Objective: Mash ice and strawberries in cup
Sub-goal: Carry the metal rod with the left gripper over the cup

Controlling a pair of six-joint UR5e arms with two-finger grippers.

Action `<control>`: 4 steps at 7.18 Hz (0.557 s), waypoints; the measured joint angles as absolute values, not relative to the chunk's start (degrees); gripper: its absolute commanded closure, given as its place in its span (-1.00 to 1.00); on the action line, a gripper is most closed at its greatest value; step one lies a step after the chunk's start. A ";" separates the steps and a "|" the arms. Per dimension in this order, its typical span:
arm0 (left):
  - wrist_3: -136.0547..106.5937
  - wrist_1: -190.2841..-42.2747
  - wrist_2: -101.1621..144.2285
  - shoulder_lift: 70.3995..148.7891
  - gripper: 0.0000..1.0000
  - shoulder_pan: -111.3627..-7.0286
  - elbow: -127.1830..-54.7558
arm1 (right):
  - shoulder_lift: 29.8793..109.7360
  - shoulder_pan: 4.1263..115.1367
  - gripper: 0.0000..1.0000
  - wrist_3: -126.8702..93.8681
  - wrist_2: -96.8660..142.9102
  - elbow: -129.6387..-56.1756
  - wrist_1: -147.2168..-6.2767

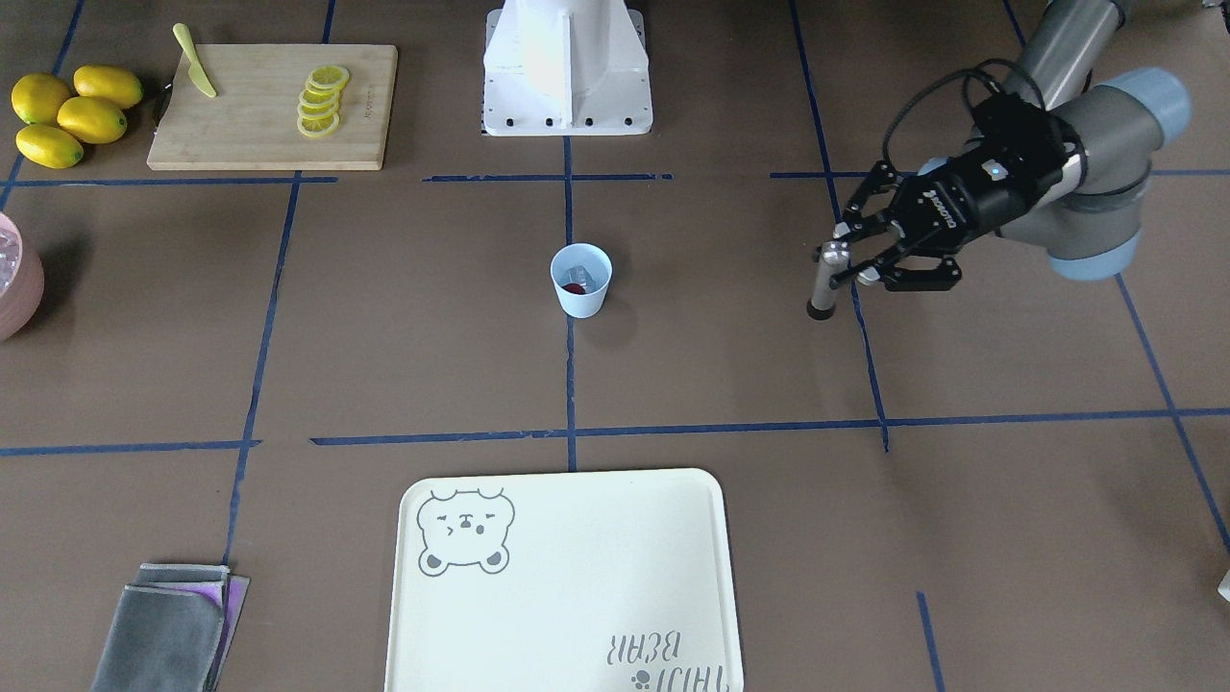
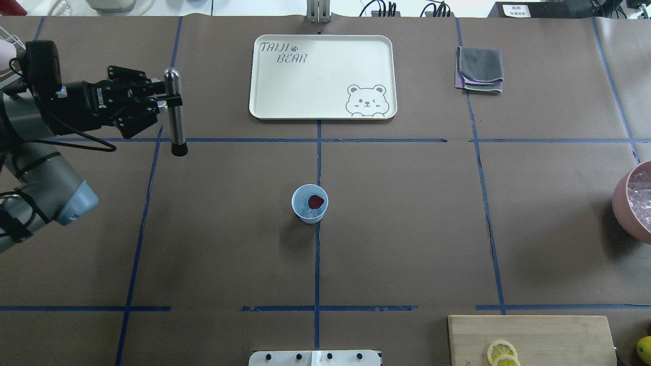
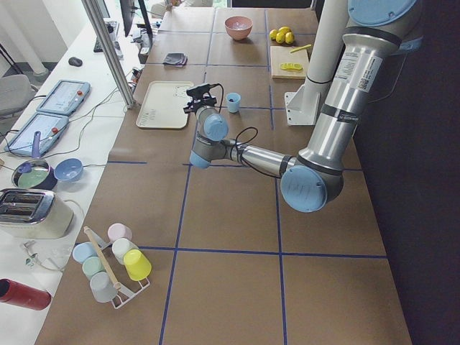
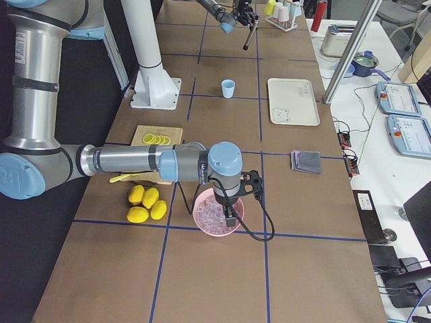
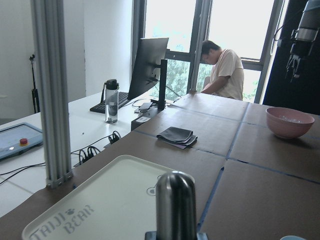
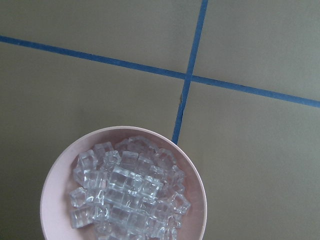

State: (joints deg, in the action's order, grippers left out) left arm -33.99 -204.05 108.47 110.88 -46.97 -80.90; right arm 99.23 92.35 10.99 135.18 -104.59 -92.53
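The pale-blue cup [image 2: 309,203] [image 1: 580,280] stands upright at the table's middle. Inside it lie the dark-red strawberry [image 2: 316,201] [image 1: 574,288] and a clear piece of ice [image 1: 583,271]. My left gripper [image 2: 161,99] [image 1: 849,256] is shut on a silver metal masher [image 2: 175,114] [image 1: 824,284] with a black tip. It holds the masher upright above the table, well off to the cup's side. The masher's rounded top fills the bottom of the left wrist view [image 5: 175,205]. My right gripper [image 4: 231,215] hangs over the pink bowl; it is open and empty.
The pink bowl [image 6: 199,200] [image 2: 623,198] of ice cubes sits at the table's right edge. A cream bear tray [image 2: 315,81] and a folded grey cloth [image 2: 480,68] lie at the far side. A cutting board [image 1: 250,115] holds lemon slices and a knife, with lemons [image 1: 67,115] beside it.
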 measured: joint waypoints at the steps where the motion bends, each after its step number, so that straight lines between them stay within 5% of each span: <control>1: -33.65 -206.56 102.40 113.19 1.00 -42.64 -80.90 | 99.23 92.52 -1.00 11.01 135.23 -104.62 -92.54; 4: -27.07 -207.46 88.81 118.02 1.00 -32.01 -81.03 | 99.23 92.78 -1.00 10.99 135.32 -104.67 -92.53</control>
State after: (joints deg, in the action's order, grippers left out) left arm -27.07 -207.46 88.81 118.02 -32.01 -81.03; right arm 99.23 92.78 10.99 135.32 -104.67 -92.53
